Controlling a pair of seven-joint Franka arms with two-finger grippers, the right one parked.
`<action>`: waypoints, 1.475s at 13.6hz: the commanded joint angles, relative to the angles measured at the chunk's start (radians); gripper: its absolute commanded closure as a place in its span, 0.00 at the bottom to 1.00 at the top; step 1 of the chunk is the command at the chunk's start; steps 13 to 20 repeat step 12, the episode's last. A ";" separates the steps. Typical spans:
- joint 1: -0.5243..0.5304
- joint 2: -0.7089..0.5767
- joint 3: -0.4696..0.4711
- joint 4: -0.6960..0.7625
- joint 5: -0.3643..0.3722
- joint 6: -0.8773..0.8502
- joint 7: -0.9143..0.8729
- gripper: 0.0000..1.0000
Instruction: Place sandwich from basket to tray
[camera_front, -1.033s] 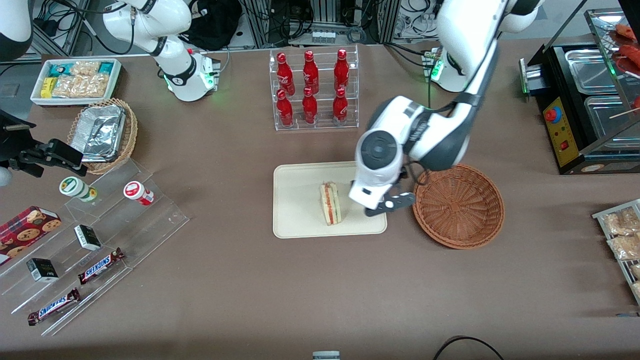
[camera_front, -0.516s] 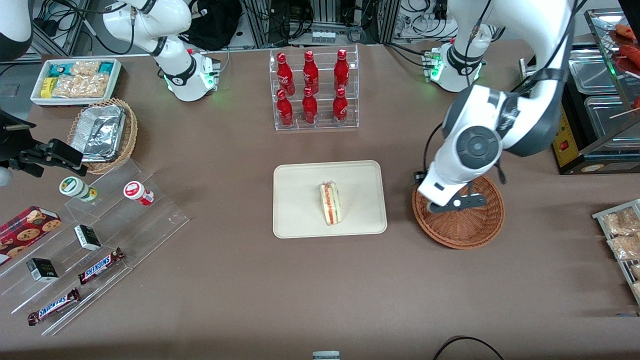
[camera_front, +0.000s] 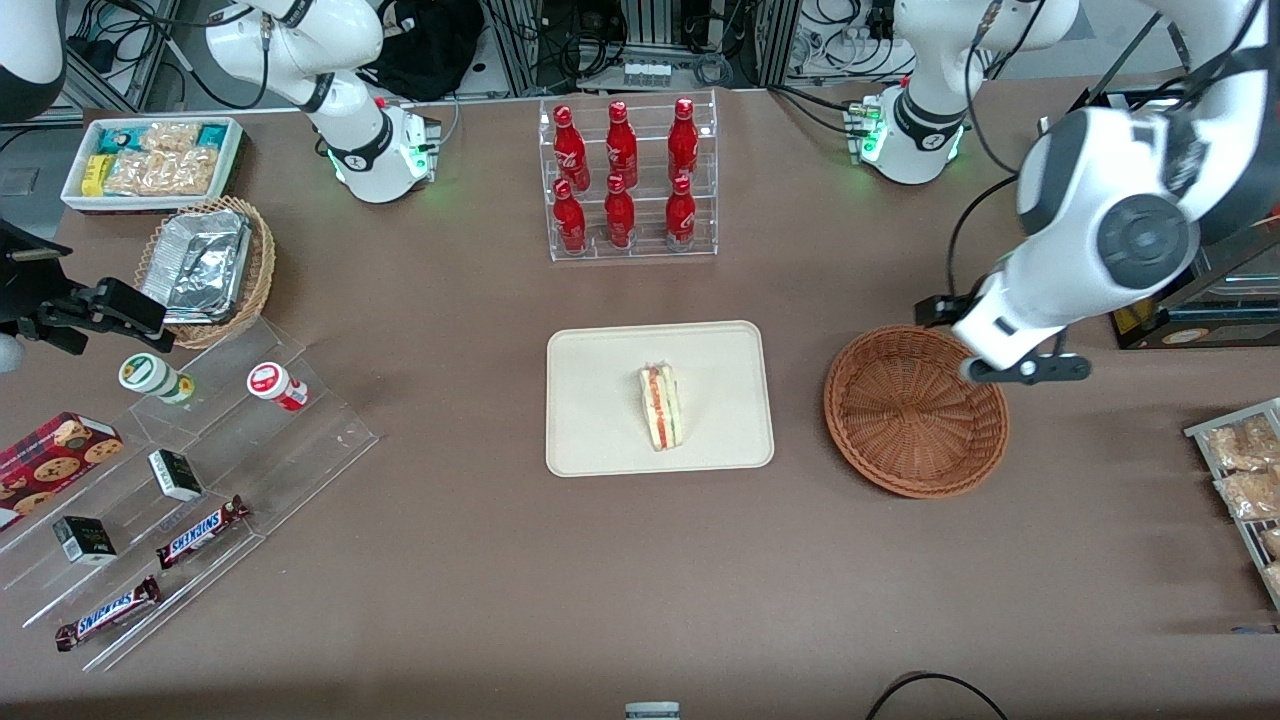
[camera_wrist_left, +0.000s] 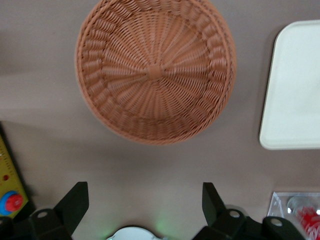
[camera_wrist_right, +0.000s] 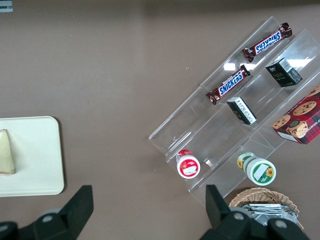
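Note:
The sandwich (camera_front: 660, 407), a pale wedge with red and green filling, lies on the cream tray (camera_front: 600, 400) in the middle of the table. An edge of the sandwich (camera_wrist_right: 6, 152) and of the tray (camera_wrist_right: 35, 160) shows in the right wrist view. The reddish-brown basket (camera_front: 915, 410) stands empty beside the tray, toward the working arm's end. The left gripper (camera_front: 1028, 370) hangs open and empty above the table at the basket's rim. In the left wrist view the gripper (camera_wrist_left: 144, 200) holds its black fingers (camera_wrist_left: 75, 200) wide apart, with the basket (camera_wrist_left: 155, 70) and a tray corner (camera_wrist_left: 295, 90) below.
A clear rack of red bottles (camera_front: 625, 180) stands farther from the front camera than the tray. Acrylic steps with snacks (camera_front: 190, 470), a tan foil-filled basket (camera_front: 205, 270) and a white bin (camera_front: 150, 160) lie toward the parked arm's end. A black machine (camera_front: 1170, 200) and snack packets (camera_front: 1245, 470) flank the working arm.
The left arm has swung away from the tray, passed over the basket and now hangs at its rim toward the working arm's end. The sandwich has stayed on the tray.

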 joint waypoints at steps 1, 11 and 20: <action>0.127 -0.057 -0.082 0.016 -0.013 -0.097 0.104 0.00; 0.224 -0.097 -0.015 0.205 0.002 -0.205 0.236 0.00; 0.223 -0.097 -0.010 0.205 0.001 -0.202 0.236 0.00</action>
